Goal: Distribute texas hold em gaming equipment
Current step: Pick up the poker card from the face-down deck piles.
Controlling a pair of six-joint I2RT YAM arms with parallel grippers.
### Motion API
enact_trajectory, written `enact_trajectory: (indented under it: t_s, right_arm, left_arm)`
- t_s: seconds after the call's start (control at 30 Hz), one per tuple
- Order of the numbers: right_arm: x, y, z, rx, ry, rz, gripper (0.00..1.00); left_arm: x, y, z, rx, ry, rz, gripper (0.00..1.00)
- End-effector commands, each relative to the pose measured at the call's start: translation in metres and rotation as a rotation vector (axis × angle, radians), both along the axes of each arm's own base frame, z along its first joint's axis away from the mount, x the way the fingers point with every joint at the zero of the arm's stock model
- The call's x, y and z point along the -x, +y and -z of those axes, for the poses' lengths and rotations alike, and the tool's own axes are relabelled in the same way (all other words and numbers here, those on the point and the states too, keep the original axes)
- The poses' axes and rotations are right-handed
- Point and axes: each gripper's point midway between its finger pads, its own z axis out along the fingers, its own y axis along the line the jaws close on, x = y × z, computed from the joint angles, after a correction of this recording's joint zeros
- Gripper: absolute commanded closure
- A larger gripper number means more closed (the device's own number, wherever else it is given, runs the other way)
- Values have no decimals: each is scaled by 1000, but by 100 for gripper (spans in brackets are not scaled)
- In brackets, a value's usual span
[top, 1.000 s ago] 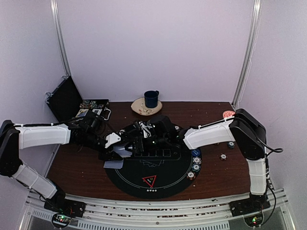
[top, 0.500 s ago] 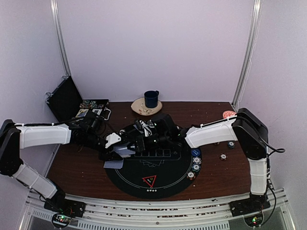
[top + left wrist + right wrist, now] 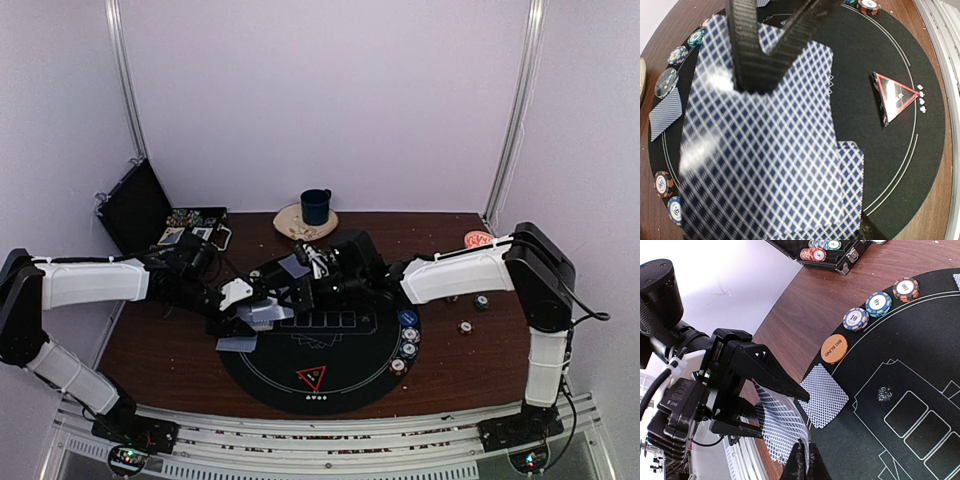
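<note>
A: We open on the left gripper [image 3: 765, 65], top of its wrist view. The jaws are part-way in, clamped on the deck of cards [image 3: 760, 160] that fills most of that frame.

B: We see the same, a firm hold near the deck's upper edge. Now the right gripper [image 3: 802, 462], bottom centre of its own view, has its fingers pressed tight together.

A: And from above, middle of the frame, we catch a single card [image 3: 295, 266] tilted at its tip, raised just above the deck. We call that a pinch on one card.

B: Counting time. Right wrist view, upper right: three striped chips [image 3: 878, 303] in a row along the rim of the black mat [image 3: 935, 335]. One orange button [image 3: 834, 348] sits next in line.

A: One loose card [image 3: 825, 395] lies flat on the mat, just beneath the left gripper's finger in that view. In the left wrist view we add a second flat card [image 3: 665, 112] at the left edge.

B: One triangle marker [image 3: 895, 97] sits on the mat, right of that frame.

A: From above, right side, we count three stray chips [image 3: 465, 326] on the bare table [image 3: 160, 350]. They are off the mat and well apart from both grippers.
</note>
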Motion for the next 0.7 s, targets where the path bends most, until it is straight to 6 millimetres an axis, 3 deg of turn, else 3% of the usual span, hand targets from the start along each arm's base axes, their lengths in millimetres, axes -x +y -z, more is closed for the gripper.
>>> enact_trajectory:
  t_s: [0.0,0.17,0.33,0.47,0.67]
  right_arm:
    - [-5,-13,-6,6,-2,41,100]
    - [0,-21,-10,-1,5,38,100]
    - [3,-47,-20,-7,8,69,100]
    - [-7,-86,-30,-10,6,145,100]
    - [-36,-153,-22,83,21,302,100]
  left_arm:
    - [1,-12,-11,50,-16,47,95]
    - [1,-11,-11,49,-18,46,95]
    - [1,-11,-11,49,-21,46,95]
    - [0,-11,-10,49,-18,45,95]
    - [1,-11,-10,49,-16,45,95]
